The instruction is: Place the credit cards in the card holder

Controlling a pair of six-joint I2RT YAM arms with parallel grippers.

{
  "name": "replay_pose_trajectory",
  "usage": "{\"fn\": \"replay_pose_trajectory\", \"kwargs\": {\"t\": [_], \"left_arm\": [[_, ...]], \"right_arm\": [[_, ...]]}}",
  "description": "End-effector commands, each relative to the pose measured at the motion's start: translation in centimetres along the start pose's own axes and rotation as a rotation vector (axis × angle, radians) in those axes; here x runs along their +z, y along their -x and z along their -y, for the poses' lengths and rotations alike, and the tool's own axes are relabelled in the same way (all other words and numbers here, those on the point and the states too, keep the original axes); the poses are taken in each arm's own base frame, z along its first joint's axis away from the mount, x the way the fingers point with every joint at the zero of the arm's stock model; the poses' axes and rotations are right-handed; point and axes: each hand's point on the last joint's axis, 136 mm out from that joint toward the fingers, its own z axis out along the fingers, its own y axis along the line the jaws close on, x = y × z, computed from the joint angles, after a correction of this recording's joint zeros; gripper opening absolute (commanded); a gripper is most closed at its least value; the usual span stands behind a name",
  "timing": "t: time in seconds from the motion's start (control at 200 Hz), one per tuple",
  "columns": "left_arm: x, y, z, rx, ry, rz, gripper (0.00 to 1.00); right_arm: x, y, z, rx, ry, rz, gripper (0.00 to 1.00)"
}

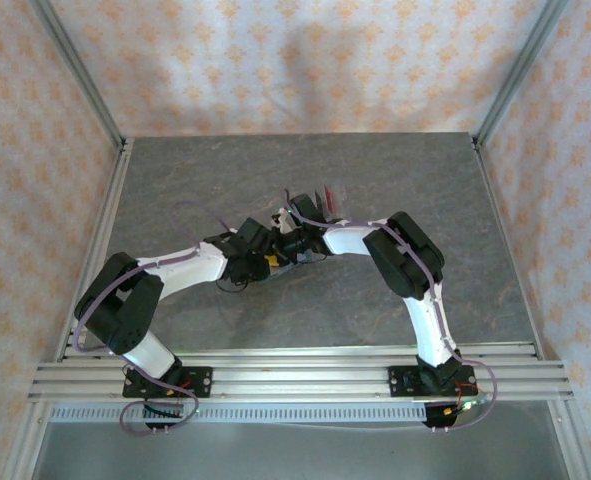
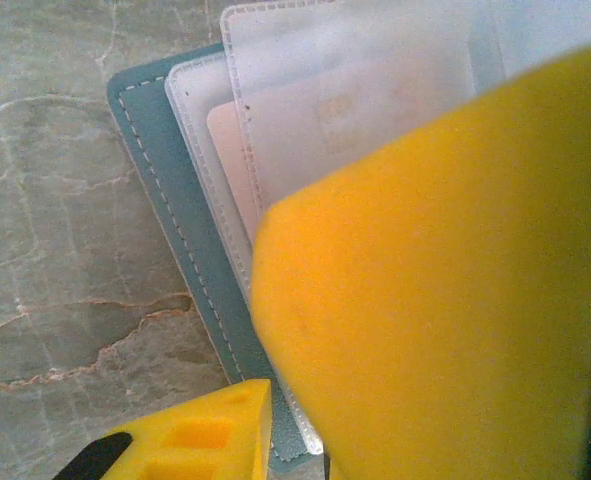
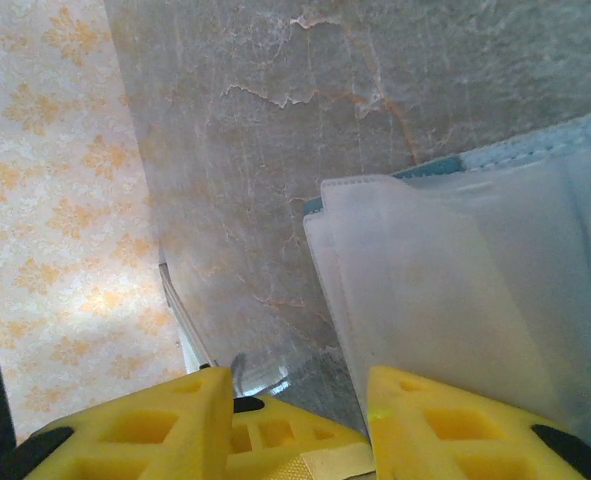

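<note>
Top external gives me the grey marbled table (image 1: 305, 170), with both arms folded inward so that they meet near its middle. On the left wrist camera, the teal card holder (image 2: 165, 200) lies spread on the table just ahead of the left hand (image 2: 275, 410). Its frosted clear sleeves (image 2: 375, 60) are fanned on top, and a pale pink card (image 2: 230, 165) sits inside one sleeve. That hand's yellow fingers (image 2: 425, 330) crowd the lens with the sleeve edge running between them, and I cannot tell whether they pinch it. The right hand (image 3: 295, 385) is released, with the left hand's yellow finger showing in its gap and the sleeves touching its right-side finger.
</note>
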Motion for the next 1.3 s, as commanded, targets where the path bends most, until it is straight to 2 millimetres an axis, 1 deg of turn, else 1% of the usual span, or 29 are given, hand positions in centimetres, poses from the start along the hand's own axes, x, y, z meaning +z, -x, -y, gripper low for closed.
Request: {"fn": "replay_pose_trajectory", "kwargs": {"t": [0.0, 0.08, 0.245, 0.505, 0.565, 0.611, 0.766, 0.906, 1.061, 1.101, 1.126, 1.201, 1.296], "left_arm": [[1.1, -0.3, -1.7, 0.011, 0.099, 0.004, 0.2], [1.4, -0.7, -1.8, 0.018, 0.105, -0.002, 0.19], [1.9, -2.0, -2.1, 0.031, 0.111, -0.018, 0.19], [3.1, -4.1, -2.8, 0.04, 0.12, -0.058, 0.19], [3.4, -4.4, -2.9, 0.035, 0.12, -0.066, 0.18], [3.5, -4.5, -3.0, 0.032, 0.121, -0.07, 0.18], [3.4, -4.6, -3.1, 0.034, 0.118, -0.072, 0.18], [3.3, -4.6, -2.8, 0.047, 0.109, -0.075, 0.18], [3.4, -4.5, -2.7, 0.058, 0.106, -0.078, 0.18], [3.4, -4.5, -2.6, 0.059, 0.104, -0.081, 0.18], [3.4, -4.5, -2.6, 0.06, 0.102, -0.081, 0.18], [3.4, -4.6, -2.5, 0.065, 0.098, -0.082, 0.18], [3.3, -4.5, -2.5, 0.069, 0.096, -0.08, 0.18]], "right_arm": [[1.0, 0.1, 2.9, 0.046, -0.057, 0.004, 0.4], [0.8, 0.2, 2.6, 0.043, -0.05, 0.006, 0.4], [0.1, 1.4, 0.8, 0.008, -0.038, 0.026, 0.41], [-0.9, 3.6, -3.8, -0.077, 0.024, 0.048, 0.46], [-1.5, 4.2, -4.7, -0.092, 0.036, 0.069, 0.46], [-2.1, 4.7, -5.1, -0.104, 0.032, 0.095, 0.46], [-5.5, 6.7, -6.2, -0.14, 0.024, 0.186, 0.46], [-9.7, 8.7, -6.7, -0.171, -0.016, 0.289, 0.46], [-13.6, 10.3, -7.3, -0.205, -0.068, 0.367, 0.43], [-14.9, 10.7, -6.8, -0.214, -0.127, 0.398, 0.41], [-15.8, 11.0, -6.0, -0.215, -0.191, 0.423, 0.4], [-18.8, 11.8, -4.5, -0.229, -0.358, 0.497, 0.35], [-21.9, 12.0, -2.4, -0.228, -0.55, 0.546, 0.3]]}}
